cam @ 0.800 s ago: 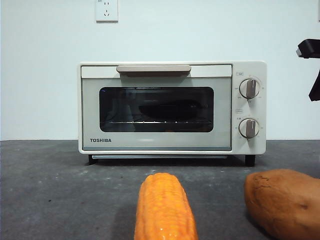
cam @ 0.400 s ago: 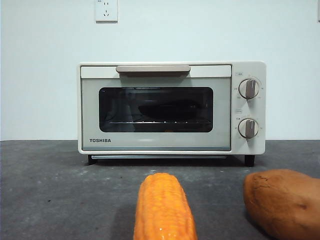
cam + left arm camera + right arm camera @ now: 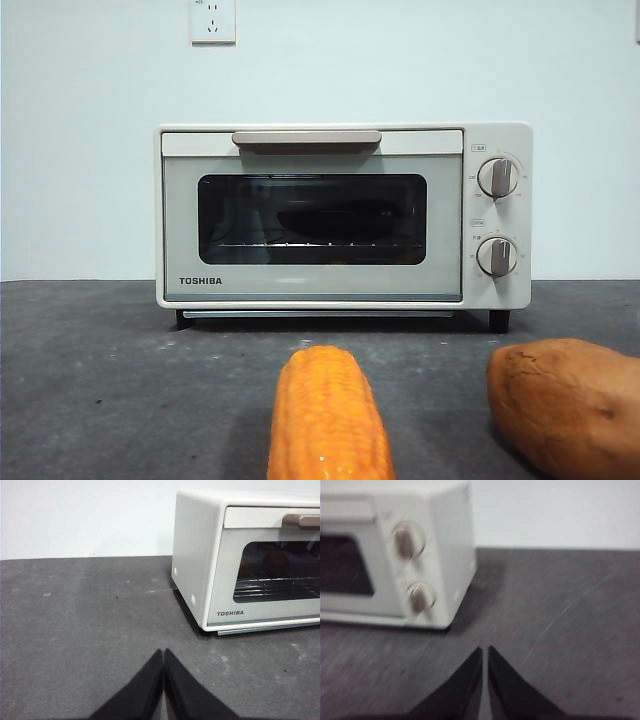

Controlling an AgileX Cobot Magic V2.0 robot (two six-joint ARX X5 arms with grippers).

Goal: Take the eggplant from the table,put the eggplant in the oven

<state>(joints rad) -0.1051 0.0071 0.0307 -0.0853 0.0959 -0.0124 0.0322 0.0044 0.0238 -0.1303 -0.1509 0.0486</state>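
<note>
The cream-white Toshiba oven [image 3: 343,215] stands at the back of the dark grey table [image 3: 100,380] with its door closed. Behind the dark glass a long dark eggplant [image 3: 335,215] lies on the wire rack. In the left wrist view my left gripper [image 3: 164,652] is shut and empty, low over the table beside the oven [image 3: 250,560]. In the blurred right wrist view my right gripper [image 3: 484,650] is shut and empty, on the knob side of the oven [image 3: 395,555]. Neither gripper shows in the front view.
An orange corn cob [image 3: 328,415] lies near the front of the table, with a brown sweet potato [image 3: 565,405] to its right. A wall socket [image 3: 213,20] is on the white wall behind the oven.
One second ago a black arm tip showed at the right edge of the front view. It has since left that view. The oven, corn and sweet potato have not moved.
</note>
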